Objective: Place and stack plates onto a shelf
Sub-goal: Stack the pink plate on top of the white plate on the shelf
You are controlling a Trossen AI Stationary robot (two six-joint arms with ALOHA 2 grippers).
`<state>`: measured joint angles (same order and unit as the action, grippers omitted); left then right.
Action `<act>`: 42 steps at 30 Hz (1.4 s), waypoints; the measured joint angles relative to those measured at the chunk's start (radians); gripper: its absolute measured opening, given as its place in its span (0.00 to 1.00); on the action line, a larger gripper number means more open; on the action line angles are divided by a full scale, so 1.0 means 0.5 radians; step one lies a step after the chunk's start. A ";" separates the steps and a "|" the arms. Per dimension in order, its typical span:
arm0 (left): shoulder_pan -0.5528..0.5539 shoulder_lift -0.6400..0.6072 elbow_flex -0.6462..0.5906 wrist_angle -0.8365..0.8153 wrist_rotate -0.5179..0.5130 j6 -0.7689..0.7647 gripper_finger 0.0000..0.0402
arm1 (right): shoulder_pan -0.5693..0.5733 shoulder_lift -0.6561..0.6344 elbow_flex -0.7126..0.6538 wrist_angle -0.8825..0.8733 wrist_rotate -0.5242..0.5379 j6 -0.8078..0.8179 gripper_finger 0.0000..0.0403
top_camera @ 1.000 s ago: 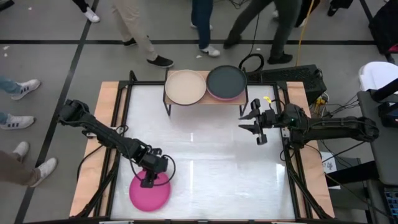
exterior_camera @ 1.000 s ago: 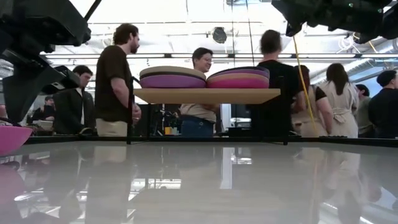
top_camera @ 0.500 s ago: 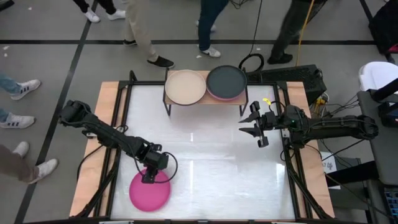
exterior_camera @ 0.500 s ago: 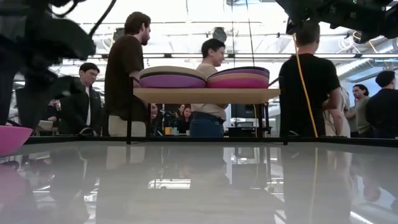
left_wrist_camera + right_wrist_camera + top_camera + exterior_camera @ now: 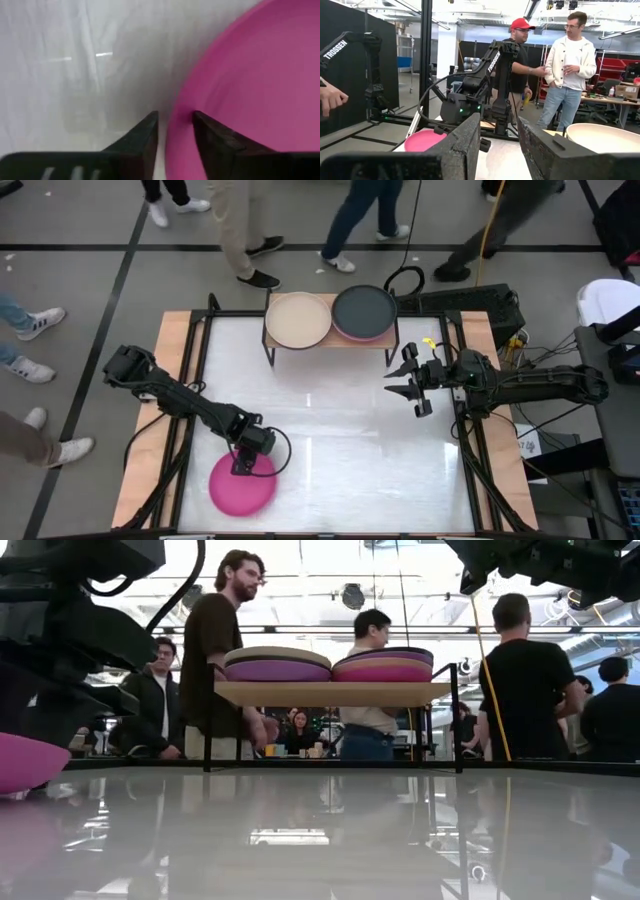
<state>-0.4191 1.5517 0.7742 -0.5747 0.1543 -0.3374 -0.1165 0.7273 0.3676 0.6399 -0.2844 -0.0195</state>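
Observation:
A magenta plate (image 5: 242, 490) lies near the table's near-left corner and shows at the left edge of the low view (image 5: 25, 762). My left gripper (image 5: 243, 466) stands at its far rim and is closing on it. On the shelf (image 5: 330, 340) rest two stacks. The left stack is topped by a cream plate (image 5: 297, 319), with purple below it (image 5: 277, 670). The right stack is topped by a dark grey plate (image 5: 364, 311), with magenta at its bottom (image 5: 383, 673). My right gripper (image 5: 396, 381) hovers open to the right of the shelf, touching nothing. My left gripper (image 5: 175, 115) is closing on the magenta plate's far rim (image 5: 181, 118), one finger (image 5: 215, 145) inside the plate and the other finger (image 5: 142, 142) outside it. The fingers come from above, slanting down. Whether the plate is lifted clear of the table cannot be told.
The white tabletop (image 5: 340, 440) stretches between the magenta plate and the shelf. Black frame bars (image 5: 470, 460) run along its wooden edges. Several people (image 5: 215, 650) stand and walk beyond the far edge. The right wrist view shows the left arm (image 5: 480, 85) and two people behind it.
My left gripper has come down a little. In the low view the plate now reaches farther in from the left edge and looks larger. People behind the table have walked about.

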 joint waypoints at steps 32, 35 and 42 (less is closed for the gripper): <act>1.121 -0.289 1.258 -0.581 -0.636 0.270 0.02 | 0.000 0.000 0.002 0.013 0.151 -0.075 0.28; 1.320 -0.290 1.371 -0.584 -0.646 0.297 0.02 | -0.001 0.001 0.002 0.012 0.151 -0.101 0.28; 1.746 -0.290 1.541 -0.548 -0.641 0.241 0.02 | -0.002 0.007 0.002 0.012 0.160 -0.176 0.28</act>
<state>0.4541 1.4067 1.5447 -0.8488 -0.1663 -0.2169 -0.1175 0.7305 0.3683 0.6460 -0.2045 -0.1074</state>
